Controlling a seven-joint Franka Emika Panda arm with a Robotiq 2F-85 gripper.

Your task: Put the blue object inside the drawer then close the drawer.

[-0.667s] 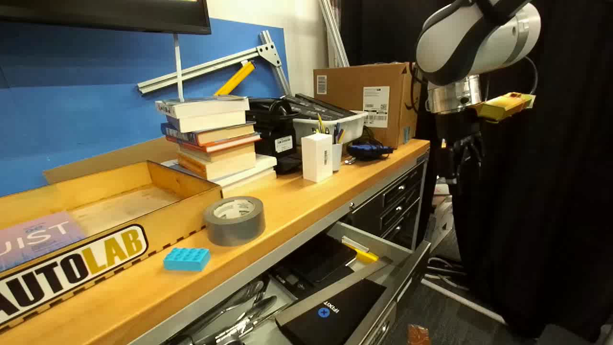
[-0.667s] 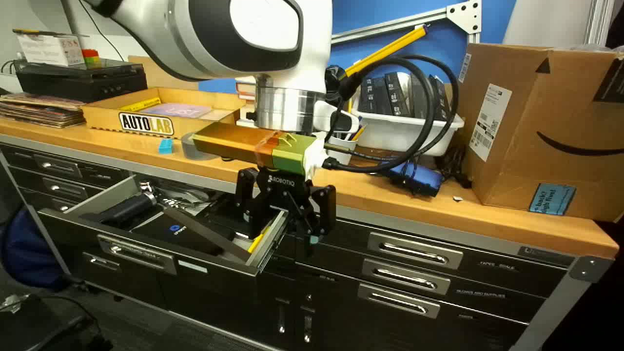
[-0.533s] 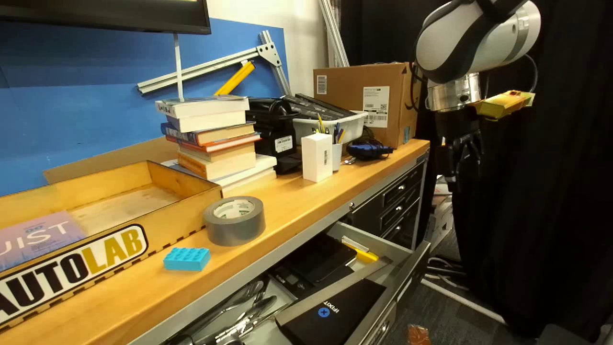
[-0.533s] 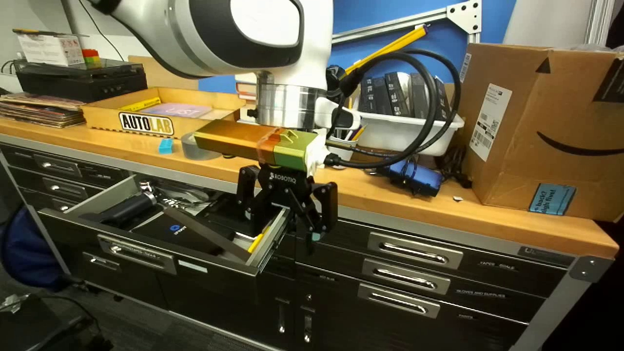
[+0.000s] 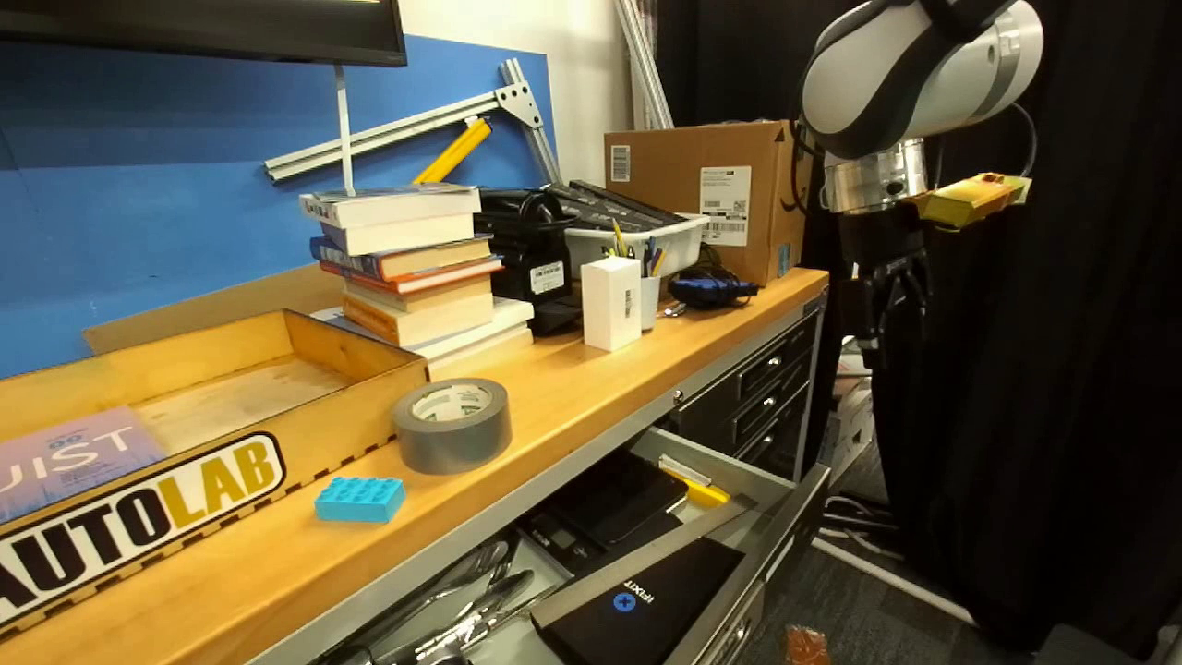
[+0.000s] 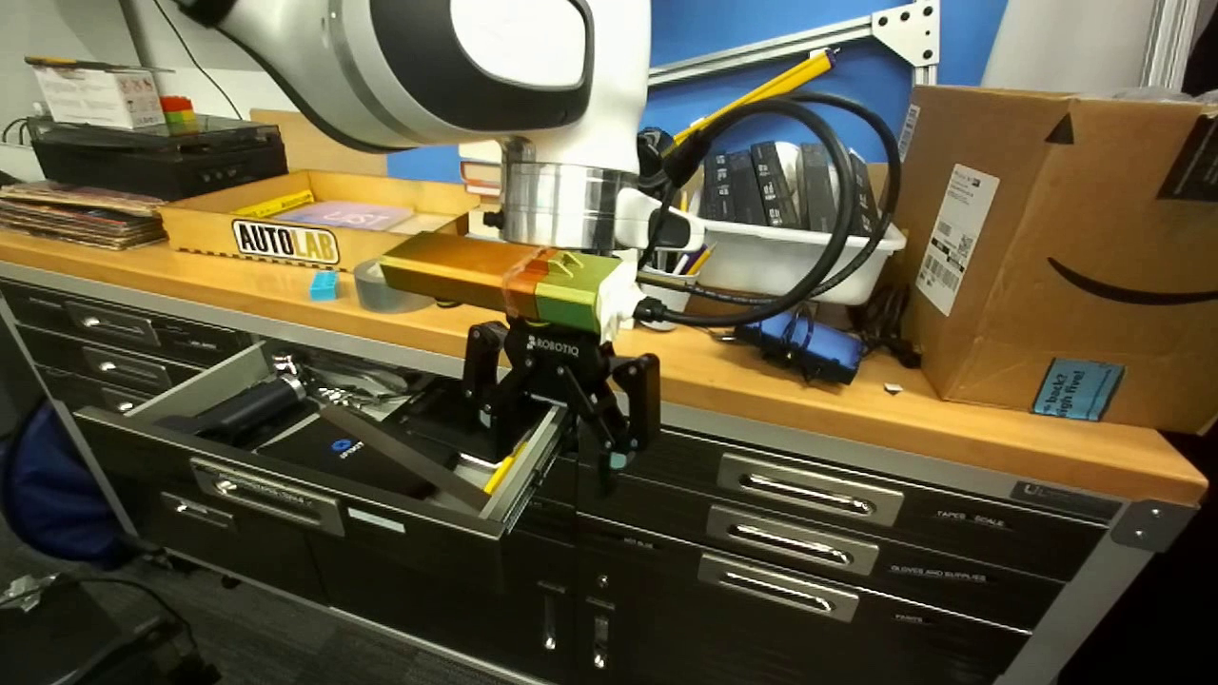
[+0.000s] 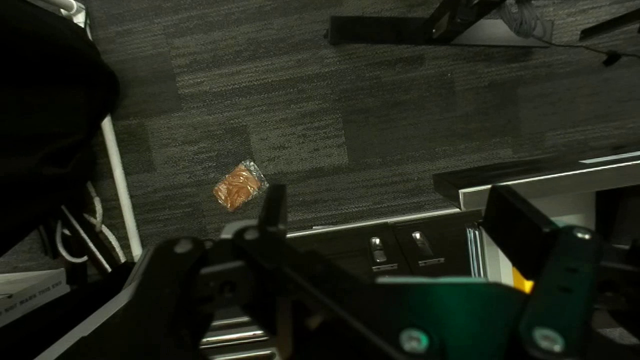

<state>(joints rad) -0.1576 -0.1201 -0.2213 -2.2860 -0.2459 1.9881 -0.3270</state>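
The blue object [image 5: 360, 500], a small light-blue ridged block, lies on the wooden workbench near its front edge; it also shows in an exterior view [image 6: 324, 285]. It is out of the wrist view. The drawer [image 6: 428, 547] is pulled open, with a dark front and small tools inside; its front also shows in an exterior view [image 5: 785, 545] and at the right of the wrist view [image 7: 500, 172]. My gripper [image 6: 557, 455] hangs in the air by the drawer's right end, away from the block. In the wrist view my gripper [image 7: 395, 217] has its fingers wide apart with nothing between them.
A grey tape roll [image 5: 452, 429] stands beside the block. Behind it is a wooden AUTOLAB tray [image 5: 355, 397]. Books [image 5: 406, 249], a white box [image 5: 611, 305], a white bin [image 6: 761, 262] and a cardboard box [image 6: 1028, 266] stand along the workbench [image 6: 952, 428].
My gripper has stayed at the same height, with the fingers still apart. The block and the open drawer have not moved.
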